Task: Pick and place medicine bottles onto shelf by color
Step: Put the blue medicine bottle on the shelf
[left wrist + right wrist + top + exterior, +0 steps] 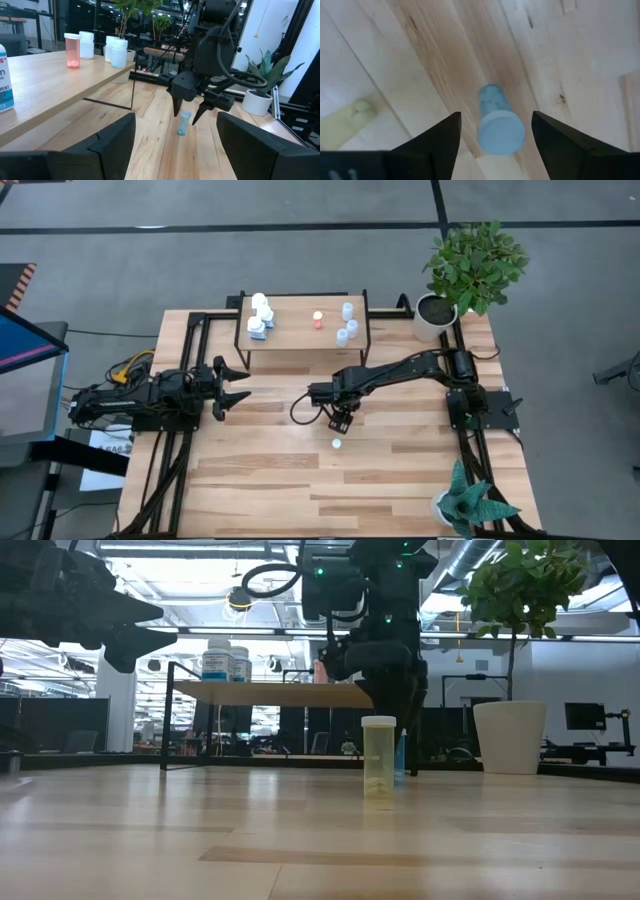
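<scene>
High view has the right end effector (341, 423) hanging over the middle of the counter (400, 480), just in front of the shelf (300, 335). Its fingers are spread wide on either side of a small blue bottle (496, 118) standing upright on the wood, nothing gripped. A yellowish bottle (379, 758) with a white cap stands alone a bit nearer the front edge. Three white bottles (260, 315) sit on the shelf's left end, an orange one (318, 318) mid-shelf, three pale-blue ones (346, 323) toward the right. Left end effector (238, 385) waits off to the left, wide open and empty.
</scene>
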